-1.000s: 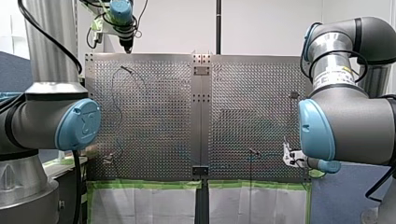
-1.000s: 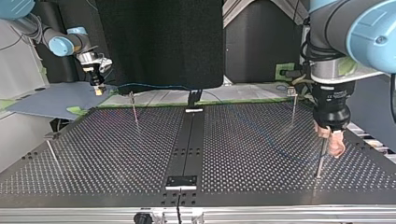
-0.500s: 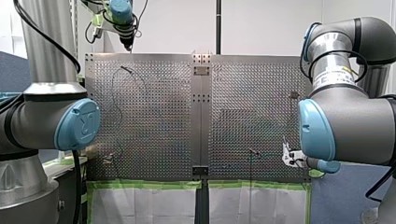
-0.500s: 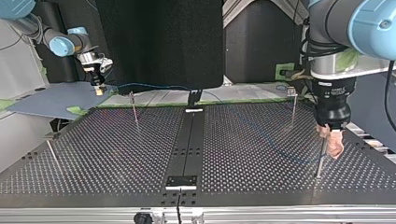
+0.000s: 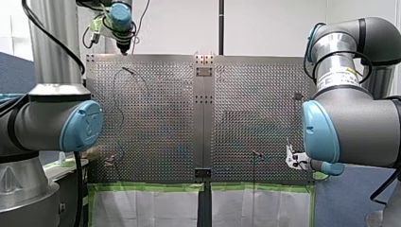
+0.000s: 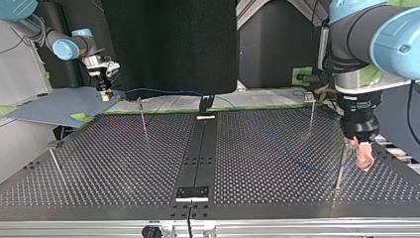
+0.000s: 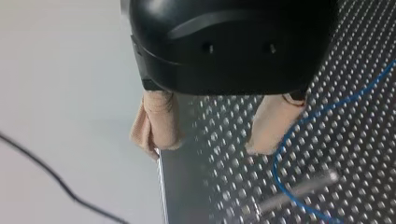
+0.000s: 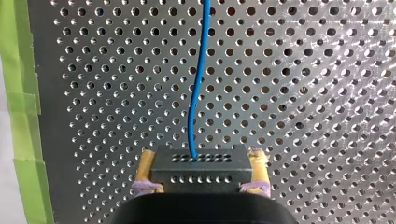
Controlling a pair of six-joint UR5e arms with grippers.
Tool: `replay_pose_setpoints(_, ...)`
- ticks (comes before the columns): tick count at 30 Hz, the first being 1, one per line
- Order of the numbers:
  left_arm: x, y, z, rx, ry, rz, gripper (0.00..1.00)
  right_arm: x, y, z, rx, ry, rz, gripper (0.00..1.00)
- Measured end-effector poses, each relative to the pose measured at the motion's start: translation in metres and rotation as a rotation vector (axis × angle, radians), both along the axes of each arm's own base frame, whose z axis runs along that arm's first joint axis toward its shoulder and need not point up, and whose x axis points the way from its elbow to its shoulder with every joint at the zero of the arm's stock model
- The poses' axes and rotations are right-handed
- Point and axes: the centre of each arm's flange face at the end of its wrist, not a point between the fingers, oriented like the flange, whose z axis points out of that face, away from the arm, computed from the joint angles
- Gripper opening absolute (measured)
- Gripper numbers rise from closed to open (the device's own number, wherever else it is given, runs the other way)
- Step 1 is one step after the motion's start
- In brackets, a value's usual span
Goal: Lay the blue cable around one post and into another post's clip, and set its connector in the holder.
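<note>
Cable (image 8: 196,93) runs over the table (image 8: 303,93) from connector (image 8: 198,170) in my right end effector (image 8: 201,158).

Free room: broad stretch of table (image 6: 124,163) through the middle of the top view, both sides of the black centre strip (image 6: 197,153). Obstacles: thin upright far-left post (image 6: 142,118), far-right post (image 6: 311,119), near-left post (image 6: 55,163), near-right post (image 6: 340,171). Also blue cable (image 8: 201,70) low across the right half, and left gripper (image 6: 364,161) close beside the near-right post, narrowing that corner.
</note>
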Motion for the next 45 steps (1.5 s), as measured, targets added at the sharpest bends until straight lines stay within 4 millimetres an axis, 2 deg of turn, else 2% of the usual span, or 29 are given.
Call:
replay_pose_setpoints(4,0.003,0.011,-0.001,-0.019,-0.006,0.033,1.0,0.0,0.0,0.0,-0.001,0.001,0.0,0.0)
replay_pose_setpoints(10,0.005,0.016,-0.007,-0.025,-0.002,0.045,1.0,0.0,0.0,0.0,-0.002,0.002,0.0,0.0)
replay_pose_setpoints(45,0.003,0.015,-0.009,-0.016,0.001,0.041,1.0,0.002,0.001,0.0,0.0,0.004,0.002,0.0)
